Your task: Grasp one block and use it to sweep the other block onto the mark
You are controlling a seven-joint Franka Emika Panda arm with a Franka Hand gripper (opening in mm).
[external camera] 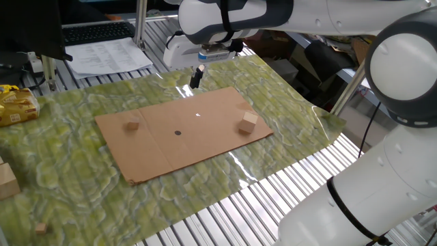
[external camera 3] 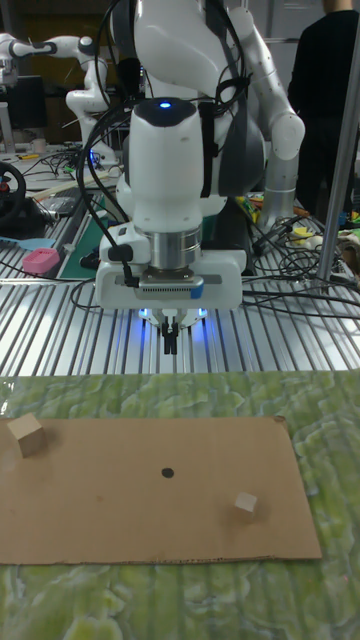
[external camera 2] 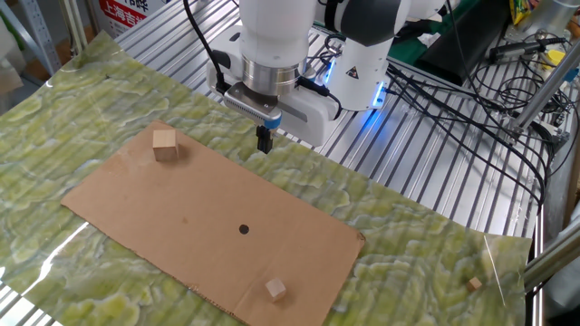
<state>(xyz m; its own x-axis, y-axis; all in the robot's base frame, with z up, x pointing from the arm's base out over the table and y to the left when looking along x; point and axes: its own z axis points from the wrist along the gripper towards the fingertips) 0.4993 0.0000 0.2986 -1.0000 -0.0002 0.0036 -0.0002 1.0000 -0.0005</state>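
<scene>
The larger tan block rests near one end of the brown cardboard sheet. Close to the opposite end lies the smaller block. Between the two, a dark round mark is drawn on the cardboard. My gripper hangs above the middle of the cardboard, apart from both blocks. Its fingers are shut together and hold nothing.
A green patterned mat lies under the cardboard on a ribbed metal table. Stray wooden pieces sit on the mat off the cardboard. A yellow packet, papers and cables border the area.
</scene>
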